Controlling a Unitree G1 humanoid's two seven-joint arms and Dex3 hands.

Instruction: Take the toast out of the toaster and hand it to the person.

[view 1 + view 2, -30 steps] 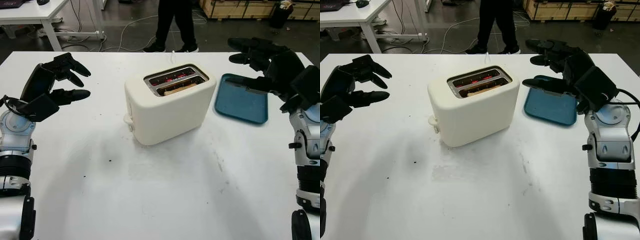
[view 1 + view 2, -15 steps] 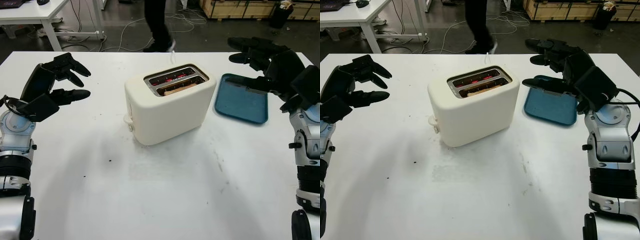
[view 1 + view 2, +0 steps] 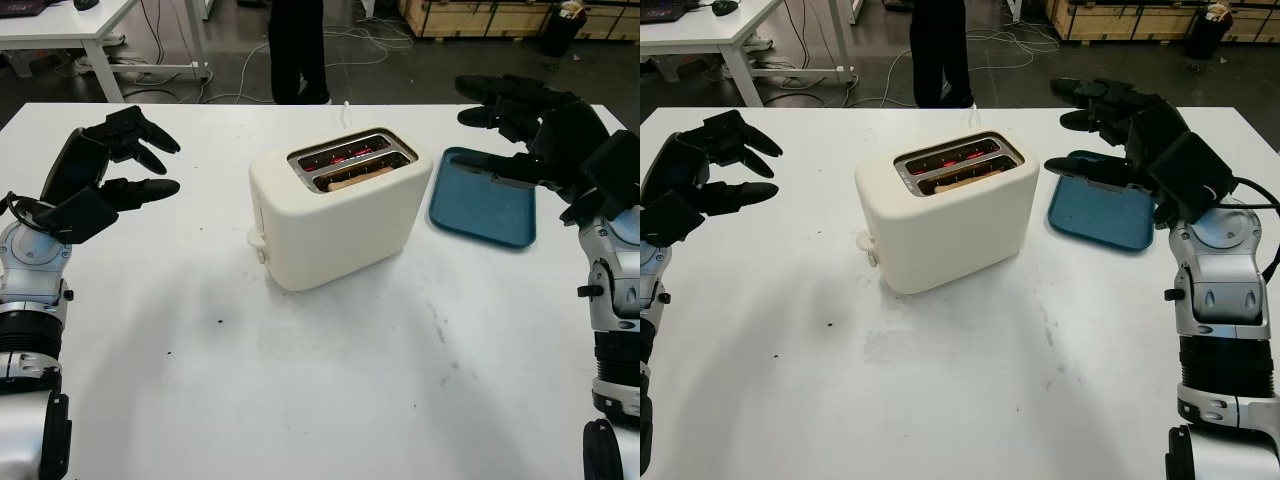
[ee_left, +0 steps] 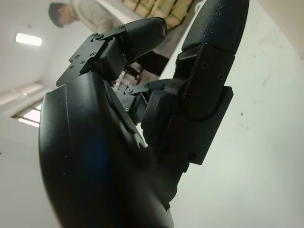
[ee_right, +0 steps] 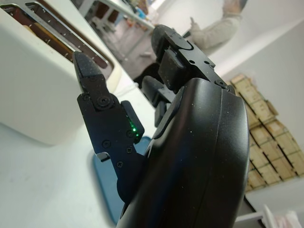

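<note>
Toast (image 3: 352, 180): sunk in the toaster's nearer slot, only its top edge showing; long axis runs along the slot.
Toaster (image 3: 338, 205): cream, mid-table; farther slot glows red.
Right hand (image 3: 530, 130): open, holding nothing, raised right of the toaster above the blue tray (image 3: 483, 210); judged the nearer hand to the slot.
Left hand (image 3: 105, 175): open, holding nothing, well left of the toaster.
Person (image 3: 297, 50): standing beyond the toaster, past the table's far edge.
</note>
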